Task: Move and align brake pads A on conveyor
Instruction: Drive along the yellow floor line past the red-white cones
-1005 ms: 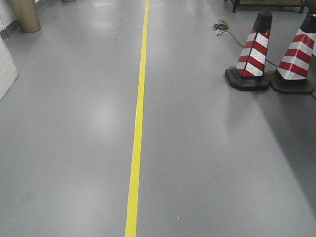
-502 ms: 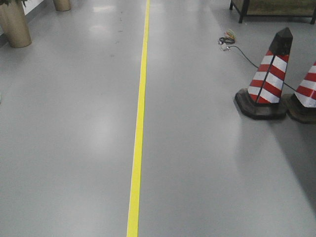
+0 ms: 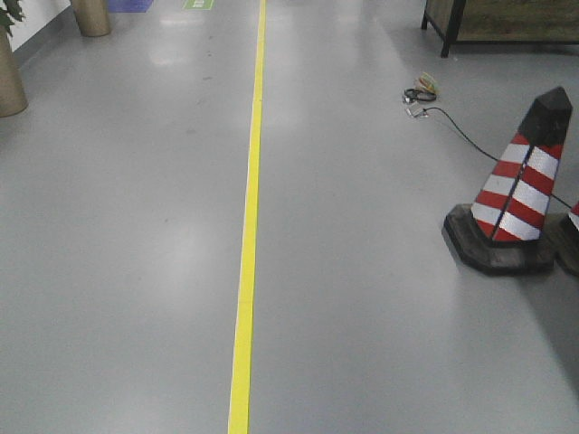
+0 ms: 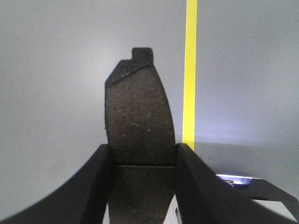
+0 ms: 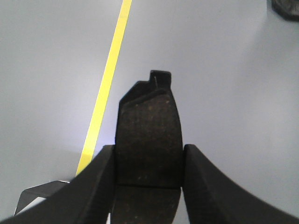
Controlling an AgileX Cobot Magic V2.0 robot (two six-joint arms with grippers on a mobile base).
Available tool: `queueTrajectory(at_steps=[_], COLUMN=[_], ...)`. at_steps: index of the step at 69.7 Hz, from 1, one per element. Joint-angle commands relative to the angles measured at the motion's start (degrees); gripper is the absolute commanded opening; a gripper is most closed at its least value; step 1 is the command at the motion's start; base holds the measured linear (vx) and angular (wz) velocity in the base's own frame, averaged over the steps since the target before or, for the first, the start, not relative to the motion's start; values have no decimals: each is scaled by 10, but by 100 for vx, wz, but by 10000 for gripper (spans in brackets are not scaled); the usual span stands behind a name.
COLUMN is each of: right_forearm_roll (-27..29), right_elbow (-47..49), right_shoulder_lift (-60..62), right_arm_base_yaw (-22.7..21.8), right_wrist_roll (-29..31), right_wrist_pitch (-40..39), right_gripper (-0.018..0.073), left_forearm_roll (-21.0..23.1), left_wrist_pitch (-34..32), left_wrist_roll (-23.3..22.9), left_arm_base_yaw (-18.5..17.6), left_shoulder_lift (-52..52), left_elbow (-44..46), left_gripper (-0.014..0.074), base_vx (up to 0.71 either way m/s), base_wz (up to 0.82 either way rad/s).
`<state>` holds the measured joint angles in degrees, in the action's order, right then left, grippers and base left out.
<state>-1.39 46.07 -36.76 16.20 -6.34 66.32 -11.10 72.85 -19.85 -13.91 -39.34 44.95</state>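
The striped cone (image 3: 517, 194) has slid nearer, so the robot is probably rolling on, each gripper (image 4: 142, 156) (image 5: 149, 156) squeezing a brake pad (image 4: 139, 119) (image 5: 149, 135) between its fingers, no conveyor seen.

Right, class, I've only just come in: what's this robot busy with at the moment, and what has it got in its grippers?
Each gripper is shut on one dark brake pad: the left gripper grips the left pad, the right gripper the right pad. Both hang above grey floor by a yellow line. The front view shows a striped cone and a cable, but no conveyor, so no pad is placed yet.
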Motion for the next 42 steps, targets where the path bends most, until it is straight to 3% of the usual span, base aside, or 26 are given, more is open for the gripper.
queueTrajectory(at_steps=[1, 42], right_forearm_roll=[-5, -5], right_elbow=[15, 15], right_shoulder_lift=[-1, -1], right_arm_base_yaw=[-1, -1], right_wrist_roll=[5, 5], right_wrist_pitch=[-33, -34], right_gripper=[-8, -8], left_forearm_roll=[-8, -8], left_wrist_pitch=[-13, -16], left_wrist_roll=[-1, -1], left_arm_base_yaw=[1, 1], left_shoulder_lift=[-1, -2], left_elbow=[16, 16], left_gripper=[-6, -6], base_vx=[75, 69], base_wz=[-3, 0])
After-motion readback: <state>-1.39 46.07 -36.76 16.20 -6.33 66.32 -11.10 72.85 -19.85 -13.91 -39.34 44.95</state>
